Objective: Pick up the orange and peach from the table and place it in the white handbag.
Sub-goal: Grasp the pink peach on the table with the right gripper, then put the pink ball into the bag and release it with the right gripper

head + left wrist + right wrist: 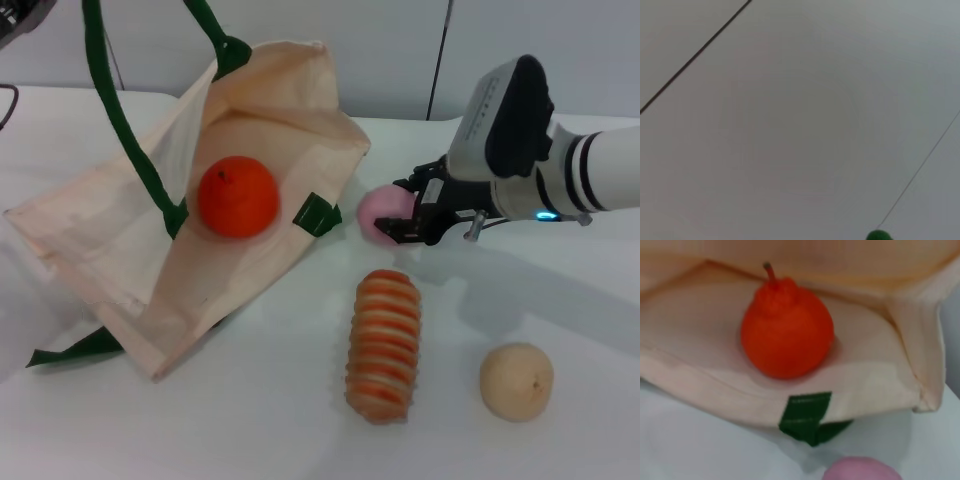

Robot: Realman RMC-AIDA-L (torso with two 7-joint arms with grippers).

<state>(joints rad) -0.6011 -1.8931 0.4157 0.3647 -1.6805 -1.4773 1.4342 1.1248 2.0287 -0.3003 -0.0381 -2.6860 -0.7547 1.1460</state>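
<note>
Resting inside the open mouth of the white handbag (110, 240), the orange (238, 196) sits on the lower cloth panel with its small dark stem showing; the right wrist view has it (787, 329) framed by the bag's cream fabric above and below. The bag lies flat on the white worktop (250, 430), its top edge lifted by a dark green strap handle (100, 70) that runs up out of the head view, and a second green strap tab (316, 213) sits at the mouth's lip just beside the orange.

Just outside that lip, the peach (380, 212) is on the worktop side of the bag, held at the tip of the right gripper (400, 216), whose black jaws are clenched on the pink ball from either side. The right arm reaches in from the right edge of the head view. The peach's top (860, 470) shows at the edge of the right wrist view.

Nearer the robot lie a striped bread roll (382, 345) and, to its right, a pale tan round fruit (516, 381), both well apart from the bag.

The left gripper is out of sight; its wrist view shows only a pale wall
</note>
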